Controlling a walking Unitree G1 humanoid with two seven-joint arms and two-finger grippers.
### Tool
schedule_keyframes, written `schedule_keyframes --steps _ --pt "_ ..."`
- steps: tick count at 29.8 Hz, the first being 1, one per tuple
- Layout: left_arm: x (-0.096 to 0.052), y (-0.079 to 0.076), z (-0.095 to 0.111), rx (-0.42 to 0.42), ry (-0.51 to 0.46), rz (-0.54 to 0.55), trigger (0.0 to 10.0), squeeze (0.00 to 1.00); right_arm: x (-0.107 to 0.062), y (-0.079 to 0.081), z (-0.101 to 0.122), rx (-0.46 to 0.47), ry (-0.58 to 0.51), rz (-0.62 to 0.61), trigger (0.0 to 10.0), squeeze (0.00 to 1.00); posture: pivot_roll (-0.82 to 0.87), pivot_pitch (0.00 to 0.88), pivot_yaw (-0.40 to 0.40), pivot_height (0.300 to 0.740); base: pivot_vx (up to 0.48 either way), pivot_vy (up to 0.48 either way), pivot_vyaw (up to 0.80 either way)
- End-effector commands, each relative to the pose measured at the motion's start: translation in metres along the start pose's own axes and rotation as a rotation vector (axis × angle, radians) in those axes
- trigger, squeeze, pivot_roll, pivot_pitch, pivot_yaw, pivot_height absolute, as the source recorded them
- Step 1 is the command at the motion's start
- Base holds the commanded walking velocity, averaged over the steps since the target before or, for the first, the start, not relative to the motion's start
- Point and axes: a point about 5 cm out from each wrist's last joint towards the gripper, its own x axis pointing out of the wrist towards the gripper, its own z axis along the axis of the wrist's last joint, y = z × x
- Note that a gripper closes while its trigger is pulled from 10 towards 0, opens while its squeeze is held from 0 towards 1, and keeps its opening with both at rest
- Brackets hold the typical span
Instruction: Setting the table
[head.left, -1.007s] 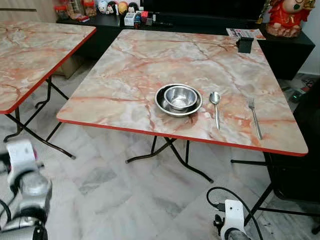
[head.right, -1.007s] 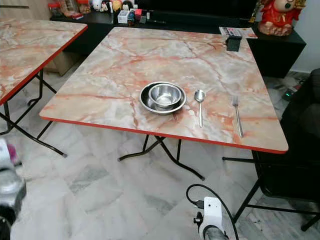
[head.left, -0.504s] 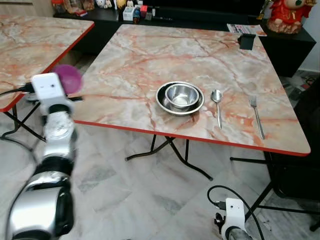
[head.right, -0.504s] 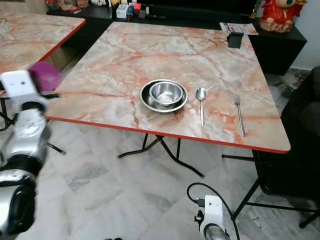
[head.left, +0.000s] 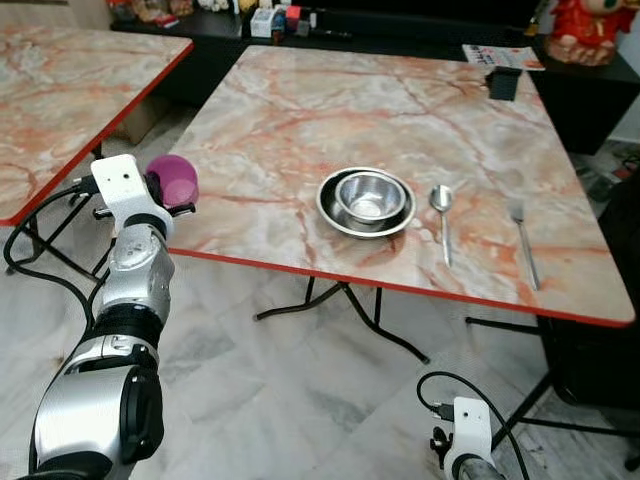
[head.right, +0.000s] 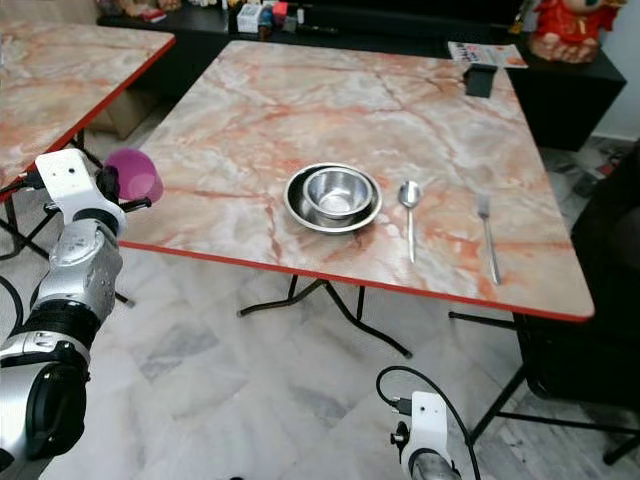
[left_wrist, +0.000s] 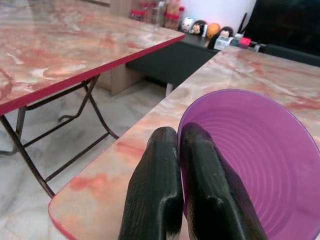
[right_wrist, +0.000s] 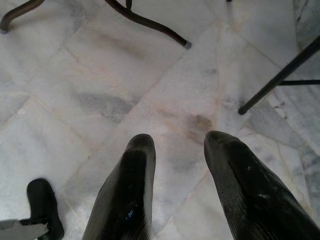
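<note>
both eye views look forward and down from the head at the same table (head.left: 300, 120) — a stereo pair. the left wrist view sits close behind the cup (left_wrist: 250, 150); the right wrist view faces the floor (right_wrist: 100, 90).

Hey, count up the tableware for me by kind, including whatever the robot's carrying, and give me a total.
Plates: 1
Bowls: 1
Spoons: 1
Forks: 1
Purple cups: 1, held in the left gripper at the table's near left corner
Total: 5
</note>
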Motion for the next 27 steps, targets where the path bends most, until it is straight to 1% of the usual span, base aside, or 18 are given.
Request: schedule_keyframes --steps 1,9,11,13,14,15,16,18,20,24,26,27 --pt "0.003 -0.005 0.007 -0.009 -0.009 -0.028 10.0 0.00 -0.001 -0.006 -0.003 0.021 -0.001 -0.032 10.0 0.00 0.01 0.125 -0.021 0.740 0.405 0.000 0.00" --pt "0.005 -0.008 0.013 -0.011 -0.016 -0.063 10.0 0.00 -0.001 -0.004 -0.004 0.031 0.002 -0.014 10.0 0.00 0.01 0.127 -0.018 0.740 0.404 0.000 0.00" --pt "0.005 -0.011 0.013 -0.028 -0.008 -0.085 10.0 0.00 -0.001 -0.003 -0.005 0.030 0.006 -0.011 10.0 0.00 0.01 0.127 -0.017 0.740 0.396 0.000 0.00" --pt "0.005 -0.014 0.011 -0.053 0.023 -0.107 10.0 0.00 -0.001 -0.003 -0.006 0.030 0.008 -0.011 10.0 0.00 0.01 0.129 -0.017 0.740 0.313 0.000 0.00" --pt "0.005 -0.015 0.010 -0.064 0.043 -0.122 10.0 0.00 -0.001 -0.003 -0.006 0.031 0.009 -0.011 10.0 0.00 0.01 0.130 -0.016 0.740 0.000 0.000 0.00" --pt "0.005 -0.015 0.010 -0.064 0.043 -0.122 10.0 0.00 -0.001 -0.003 -0.006 0.031 0.009 -0.011 10.0 0.00 0.01 0.130 -0.016 0.740 0.000 0.000 0.00" --pt "0.004 -0.021 0.004 -0.084 0.106 -0.175 10.0 0.00 -0.002 -0.003 -0.007 0.031 0.010 -0.009 10.0 0.00 0.01 0.130 -0.017 0.740 0.000 0.000 0.00" --pt "0.002 -0.028 -0.002 -0.090 0.162 -0.234 10.0 0.00 -0.002 -0.003 -0.007 0.031 0.012 -0.007 10.0 0.00 0.01 0.129 -0.017 0.740 0.000 0.000 0.00" --pt "0.001 -0.030 -0.004 -0.081 0.173 -0.259 10.0 0.00 -0.002 -0.003 -0.008 0.030 0.013 -0.006 10.0 0.00 0.01 0.129 -0.017 0.740 0.000 0.000 0.00" --pt "-0.003 -0.035 -0.011 -0.119 0.234 -0.283 10.0 0.00 -0.003 -0.002 -0.011 0.038 0.015 -0.002 10.0 0.00 0.00 0.131 -0.020 0.740 0.000 0.000 0.00" --pt "-0.002 -0.039 -0.009 -0.108 0.238 -0.285 10.0 0.00 -0.003 -0.003 -0.012 0.036 0.017 -0.001 10.0 0.00 0.00 0.133 -0.026 0.740 0.000 0.000 0.00" --pt "-0.001 -0.043 -0.005 -0.086 0.234 -0.293 10.0 0.00 -0.003 -0.004 -0.012 0.027 0.015 0.002 10.0 0.00 0.01 0.134 -0.030 0.740 0.000 0.000 0.00"
